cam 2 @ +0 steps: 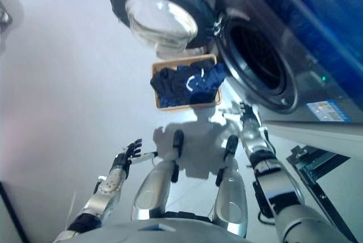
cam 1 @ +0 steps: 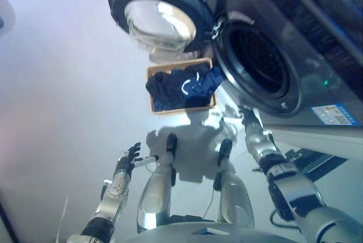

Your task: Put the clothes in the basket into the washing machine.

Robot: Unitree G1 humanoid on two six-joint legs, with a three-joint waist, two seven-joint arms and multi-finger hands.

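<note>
A tan basket (cam 1: 152,71) (cam 2: 156,66) stands on the floor in front of the washing machine (cam 1: 295,38) (cam 2: 306,33). Dark blue clothes (cam 1: 184,87) (cam 2: 190,83) fill it and hang over its right rim. The machine's round door (cam 1: 159,19) (cam 2: 159,13) is swung open to the left and the drum opening (cam 1: 258,61) (cam 2: 255,55) is dark. My left hand (cam 1: 129,156) (cam 2: 129,152) is open and empty, low at the left, well short of the basket. My right hand (cam 1: 249,117) (cam 2: 247,112) is open below the drum opening, right of the basket.
Pale floor (cam 1: 68,84) stretches to the left of the basket. A dark metal frame (cam 2: 317,166) lies on the floor at the lower right beside the machine.
</note>
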